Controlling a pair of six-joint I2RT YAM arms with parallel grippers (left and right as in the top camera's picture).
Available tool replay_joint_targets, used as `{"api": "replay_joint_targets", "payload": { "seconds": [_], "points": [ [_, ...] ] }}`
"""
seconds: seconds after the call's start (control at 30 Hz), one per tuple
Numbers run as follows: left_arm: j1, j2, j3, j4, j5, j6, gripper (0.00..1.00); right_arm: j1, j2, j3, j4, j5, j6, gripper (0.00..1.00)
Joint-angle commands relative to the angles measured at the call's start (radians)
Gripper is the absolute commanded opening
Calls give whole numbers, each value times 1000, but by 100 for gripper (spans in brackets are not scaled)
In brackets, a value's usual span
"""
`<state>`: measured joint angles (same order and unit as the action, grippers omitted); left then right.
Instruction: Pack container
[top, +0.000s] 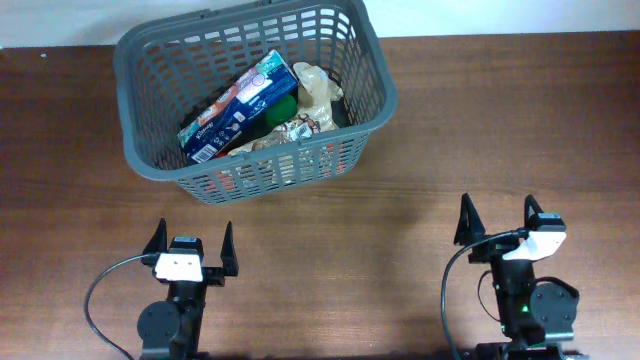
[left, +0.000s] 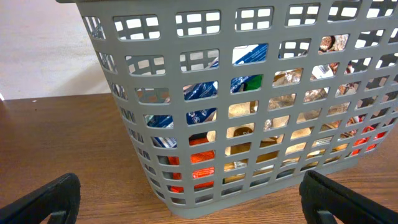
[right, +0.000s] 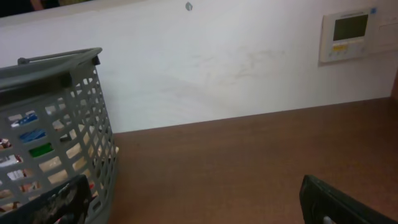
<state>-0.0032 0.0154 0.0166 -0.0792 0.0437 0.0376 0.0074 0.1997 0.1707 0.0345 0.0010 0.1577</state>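
Observation:
The container is a large dark grey slotted basket at the back left of the wooden table. It holds a blue box lying tilted on top, a green item, crinkled beige packets and something red low down. It fills the left wrist view and shows at the left of the right wrist view. My left gripper is open and empty, in front of the basket. My right gripper is open and empty, to the basket's front right.
A white wall rises behind the table, with a thermostat panel on it. Bare wooden tabletop lies to the right of the basket and between the two arms.

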Motion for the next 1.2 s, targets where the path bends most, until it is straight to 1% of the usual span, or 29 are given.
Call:
{"api": "replay_joint_targets", "payload": {
  "seconds": [0.0, 0.4, 0.73, 1.03, 1.17],
  "points": [
    [7, -10, -8, -1, -11, 16, 99, 5, -34, -27, 7, -9, 4, 99],
    [7, -10, -8, 0, -11, 16, 99, 5, -53, -51, -3, -9, -3, 99],
    [7, -10, -8, -1, -11, 16, 99, 5, -163, -127, -3, -9, -3, 99],
    [7, -10, -8, -1, -11, 16, 99, 5, -196, -165, -4, -13, -3, 99],
    [7, -10, -8, -1, -11, 16, 99, 5, -196, -165, -4, -17, -36, 99]
  ]
}}
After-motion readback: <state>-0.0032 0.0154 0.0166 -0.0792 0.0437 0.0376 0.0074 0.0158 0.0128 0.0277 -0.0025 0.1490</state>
